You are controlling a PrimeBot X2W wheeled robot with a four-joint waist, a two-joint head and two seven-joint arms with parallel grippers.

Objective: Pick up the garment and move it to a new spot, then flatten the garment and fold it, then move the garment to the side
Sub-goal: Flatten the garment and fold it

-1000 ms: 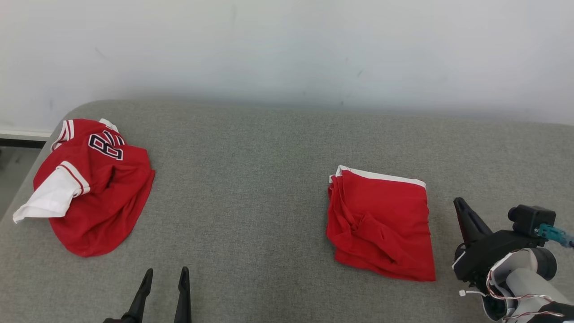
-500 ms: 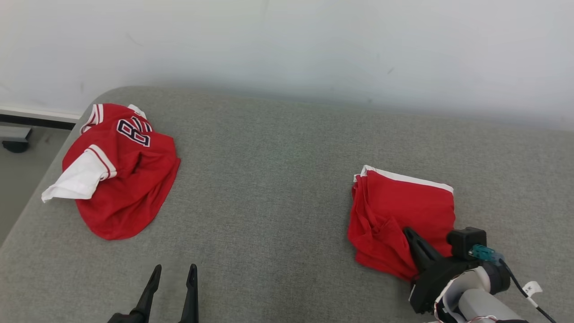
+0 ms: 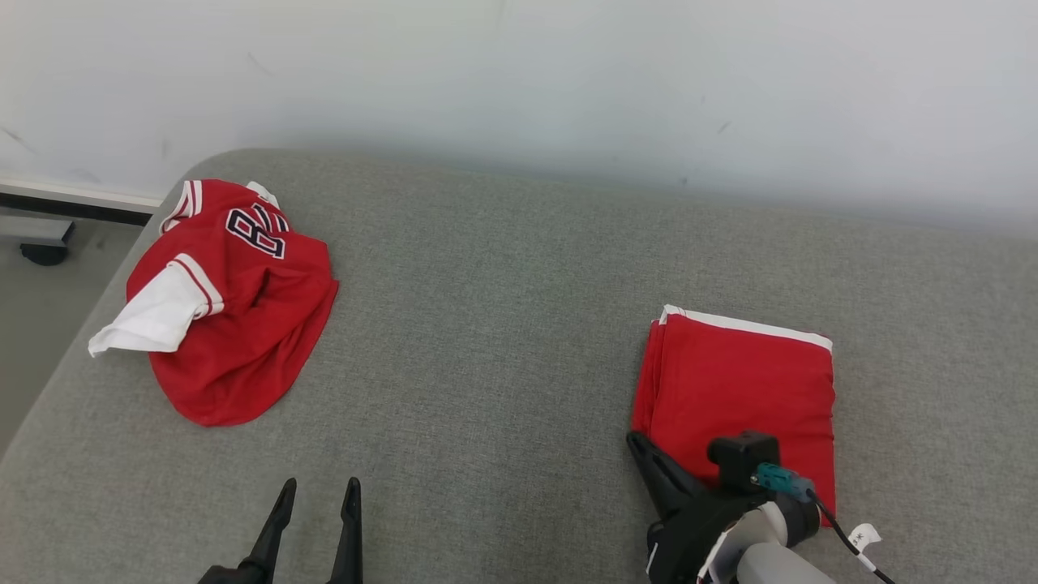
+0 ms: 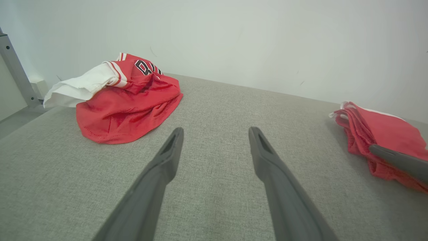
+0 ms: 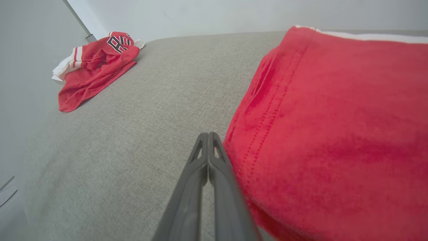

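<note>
Looking at the head view, locate the folded red garment (image 3: 742,381), a rectangular stack of soft fabric with a white band along its far edge. It lies flat on the grey woven upholstered surface (image 3: 486,341), on the robot's right side and well short of the white wall (image 3: 519,73).

Check the right gripper (image 3: 639,444) next. Its two long dark fingers are pressed together with nothing between them. The tip sits at the near left corner of the folded red garment (image 5: 334,117). In the right wrist view the right gripper (image 5: 208,135) lies just beside the stitched hem on that side; you cannot tell from the pictures whether it touches the cloth. In the left wrist view one dark finger of the right gripper (image 4: 398,160) crosses in front of the folded red garment (image 4: 378,129).

Check the left gripper (image 3: 320,487). Its fingers stand apart and hold nothing. They point up the view over bare surface at the lower left, well apart from both pieces of cloth. The left wrist view confirms the gap in the left gripper (image 4: 215,132).

Note the crumpled red jersey (image 3: 235,324), with a white sleeve and a dark numeral. It lies in a heap at the far left corner of the surface, well apart from the folded red garment
</note>
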